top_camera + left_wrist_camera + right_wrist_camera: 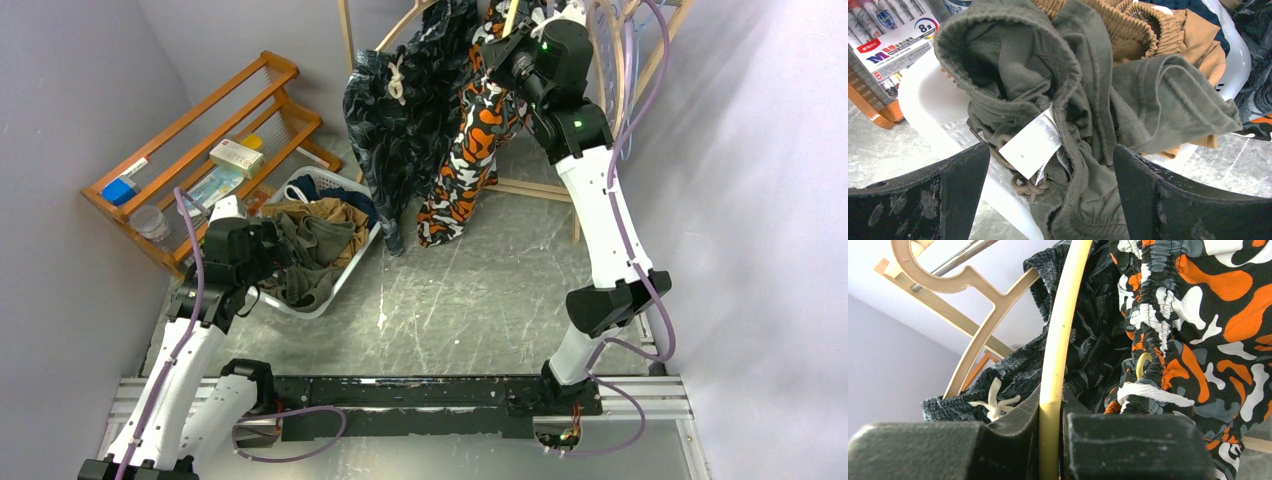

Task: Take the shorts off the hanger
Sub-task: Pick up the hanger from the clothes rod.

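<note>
Dark leaf-print shorts [400, 110] with a white drawstring and orange-black-white camouflage shorts [468, 150] hang on cream hangers from the rack at the back. My right gripper [500, 48] is up among them, shut on the thin curved arm of one hanger [1060, 335]; the camouflage shorts [1208, 315] hang just beside it and the leaf-print shorts [1088, 325] further left. Low at the left, my left gripper [275, 255] stands open [1050, 150] over olive-grey shorts [1048, 75] lying in the white basket [923, 95], gripping nothing. Tan shorts [1158, 30] and navy shorts [1190, 7] lie beneath them.
The basket [322, 179] sits left of centre on the floor. A wooden shelf rack [200, 120] with boxes and a marker pack [893, 37] stands against the left wall. The rack's wooden base bar [535, 188] runs behind the hanging shorts. Grey walls close in on both sides.
</note>
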`<state>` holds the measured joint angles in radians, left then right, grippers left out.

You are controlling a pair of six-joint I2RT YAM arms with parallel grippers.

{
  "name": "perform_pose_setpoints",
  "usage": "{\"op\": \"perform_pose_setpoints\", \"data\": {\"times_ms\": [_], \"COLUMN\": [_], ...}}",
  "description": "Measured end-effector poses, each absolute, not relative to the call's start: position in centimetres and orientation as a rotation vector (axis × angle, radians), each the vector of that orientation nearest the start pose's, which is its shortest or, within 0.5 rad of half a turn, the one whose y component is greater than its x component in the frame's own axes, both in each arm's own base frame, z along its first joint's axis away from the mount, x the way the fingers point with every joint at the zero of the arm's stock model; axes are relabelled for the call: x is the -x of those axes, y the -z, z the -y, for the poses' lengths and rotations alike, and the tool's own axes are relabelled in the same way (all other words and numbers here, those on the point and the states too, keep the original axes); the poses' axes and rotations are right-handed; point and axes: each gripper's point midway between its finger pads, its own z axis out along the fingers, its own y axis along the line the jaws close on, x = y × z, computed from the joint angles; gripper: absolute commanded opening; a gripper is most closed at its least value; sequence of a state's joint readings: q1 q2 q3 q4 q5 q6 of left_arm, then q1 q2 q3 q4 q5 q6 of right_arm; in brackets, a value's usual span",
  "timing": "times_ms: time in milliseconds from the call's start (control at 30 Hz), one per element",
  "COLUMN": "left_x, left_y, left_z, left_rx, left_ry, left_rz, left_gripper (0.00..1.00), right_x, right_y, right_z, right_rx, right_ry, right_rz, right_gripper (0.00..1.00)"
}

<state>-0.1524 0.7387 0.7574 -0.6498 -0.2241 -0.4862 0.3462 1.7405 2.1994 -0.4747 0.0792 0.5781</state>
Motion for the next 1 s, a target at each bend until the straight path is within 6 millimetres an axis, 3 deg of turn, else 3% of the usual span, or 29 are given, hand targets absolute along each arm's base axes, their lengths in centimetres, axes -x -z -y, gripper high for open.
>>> {"op": "perform_pose_setpoints", "data": {"times_ms": [133,633,833,1000], "left_x": [-24.8,-24.9,-24.8,-24.7], "left_y": [-17.9,-17.9,-18.1,-18.6], "left_z": [1.8,1.8,1.8,1.8], "left_rx": [0.486,0.485,0.485,0.481], "left_ry": [0.115,0.115,0.119,0.13], "left_rz": [-2.131,-2.13,-2.121,-2.104], "left_gripper": [0.97,0.97,0.97,0.95], "right_x": [-46.7,-40.3,-36.8,-31.6], "right_y": [-49.5,-49.5,-45.3,-39.8], "right_z": [-17.9,-17.8,-17.8,-17.1], "right_rx": [-0.264,-0.164,-0.052,0.057], "right_ry": [-0.673,-0.756,-0.76,-0.756], "right_rz": [-1.615,-1.649,-1.738,-1.845], "right_gripper": [0.0,0.0,0.0,0.0]}}
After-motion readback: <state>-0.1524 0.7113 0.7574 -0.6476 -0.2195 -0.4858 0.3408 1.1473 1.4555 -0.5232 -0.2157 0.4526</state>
